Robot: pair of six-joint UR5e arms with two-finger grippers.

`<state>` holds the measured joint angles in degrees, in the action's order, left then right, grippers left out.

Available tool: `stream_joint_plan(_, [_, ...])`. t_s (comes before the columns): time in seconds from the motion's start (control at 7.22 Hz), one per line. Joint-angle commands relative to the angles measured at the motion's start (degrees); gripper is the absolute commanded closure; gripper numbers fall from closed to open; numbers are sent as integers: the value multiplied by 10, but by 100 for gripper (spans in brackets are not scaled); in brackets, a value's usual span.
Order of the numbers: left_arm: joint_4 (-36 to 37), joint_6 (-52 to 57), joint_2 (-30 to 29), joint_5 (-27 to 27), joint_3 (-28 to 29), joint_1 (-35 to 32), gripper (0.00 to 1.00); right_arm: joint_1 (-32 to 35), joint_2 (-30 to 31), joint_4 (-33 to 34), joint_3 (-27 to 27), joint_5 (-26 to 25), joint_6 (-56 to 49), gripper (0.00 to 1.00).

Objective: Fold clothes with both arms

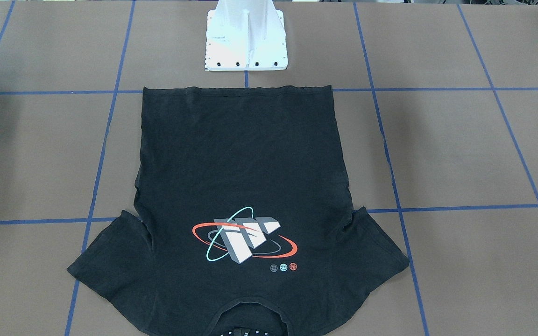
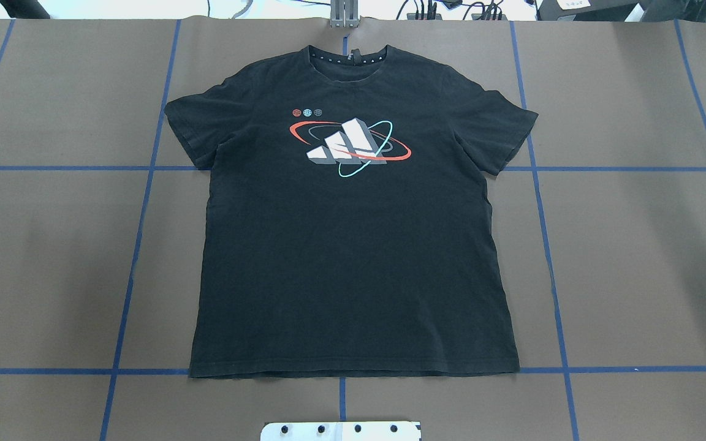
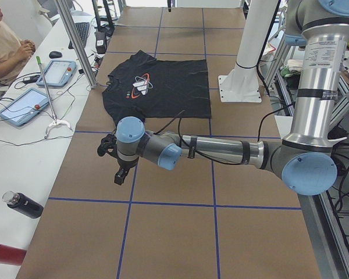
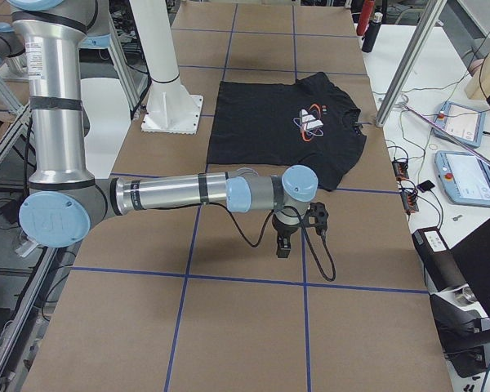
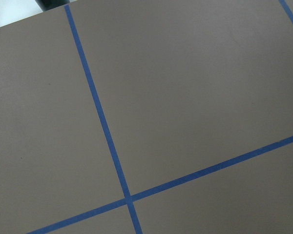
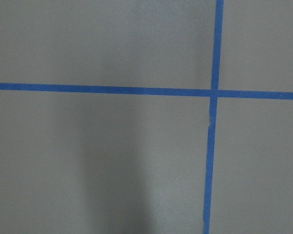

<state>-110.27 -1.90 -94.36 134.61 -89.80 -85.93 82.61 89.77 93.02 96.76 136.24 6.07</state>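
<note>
The black T-shirt [image 2: 353,245] lies flat and logo-up on the desk [image 2: 635,257], collar far from my base, hem nearest it. My left pincer [image 3: 121,174] and right pincer [image 4: 284,243] hang over bare desk, well apart from the cloth on either side; both stand wide open. To begin well, I judge each should come in at its own sleeve, pinch one layer low, then lift evenly together.
</note>
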Motion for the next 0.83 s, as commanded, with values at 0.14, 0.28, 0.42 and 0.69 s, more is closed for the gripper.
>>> stream_joint_plan(0.14, [1, -4, 1, 2, -5, 0, 0, 11, 15, -1, 2, -18, -83, 0])
stream_joint_plan(0.28, [0, -3, 7, -1, -7, 1, 0, 12, 18, -1, 5, -10, -82, 0])
stream_joint_plan(0.42, [-7, -3, 8, 3, -9, 1, 0, 14, 22, -3, 11, -5, -82, 0])
stream_joint_plan(0.69, [-9, -4, 8, 3, -3, 1, 0, 12, 23, -6, 19, -6, -71, 0])
